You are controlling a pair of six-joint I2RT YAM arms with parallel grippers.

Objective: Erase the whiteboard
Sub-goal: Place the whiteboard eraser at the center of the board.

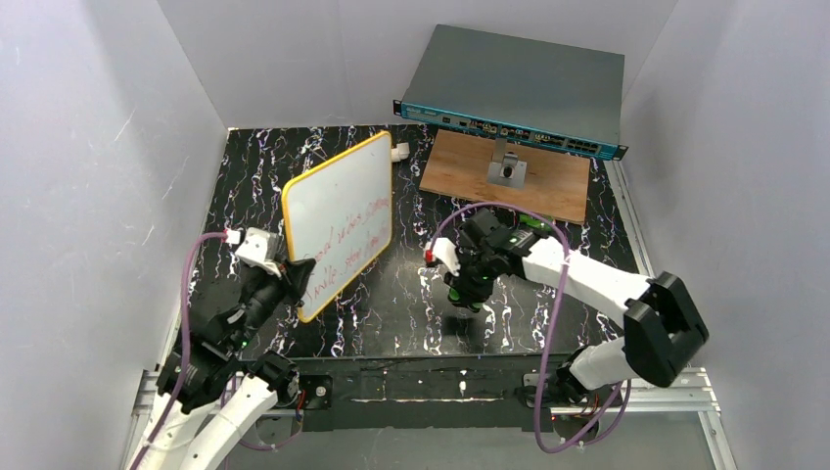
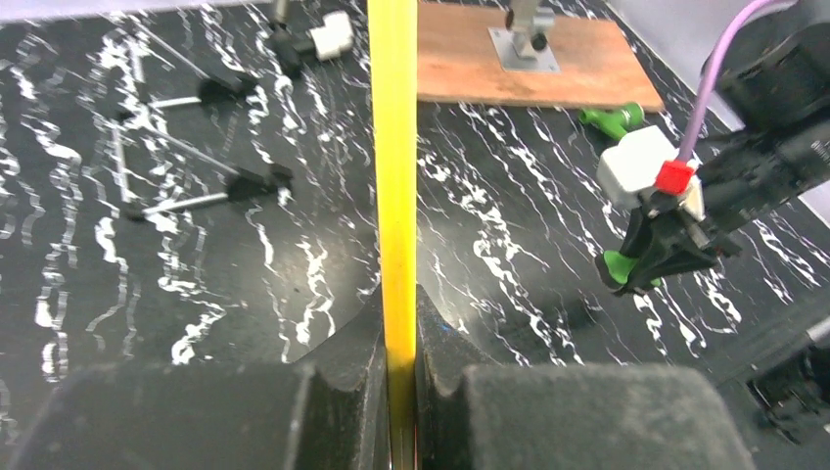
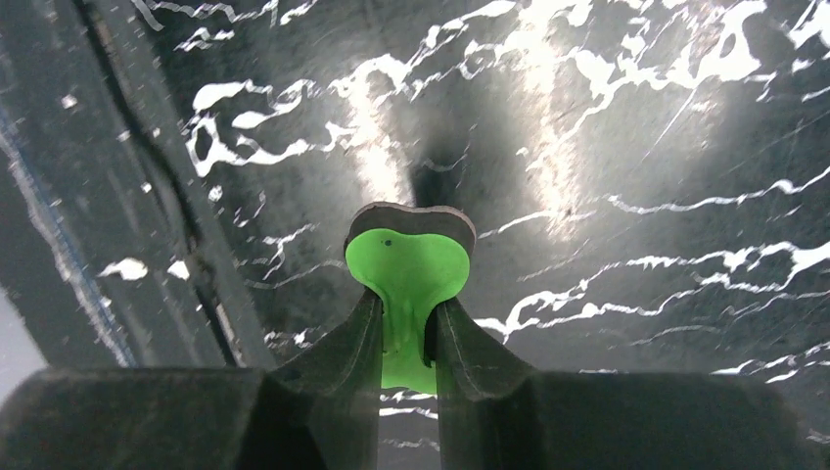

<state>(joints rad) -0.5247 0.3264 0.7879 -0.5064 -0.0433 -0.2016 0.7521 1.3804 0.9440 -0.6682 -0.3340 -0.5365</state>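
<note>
Whiteboard held up on edge, eraser not yet against it.

Top view: one whiteboard, red writing on it, is clenched at its near corner by the left jaws, long axis running away from the arms. One green eraser is grasped by the right jaws, right of the written face and apart from it. Left wrist: the yellow frame is pinched between the jaws. Right wrist: the eraser is held above the bench.

My left arm and right arm wear white shells over black joints, and a purple cable loops along each. Each wrist carries a small white box; the right one's shows a red square. My left pincer and right pincer are black, with matte, wedge-shaped fingers.
</note>
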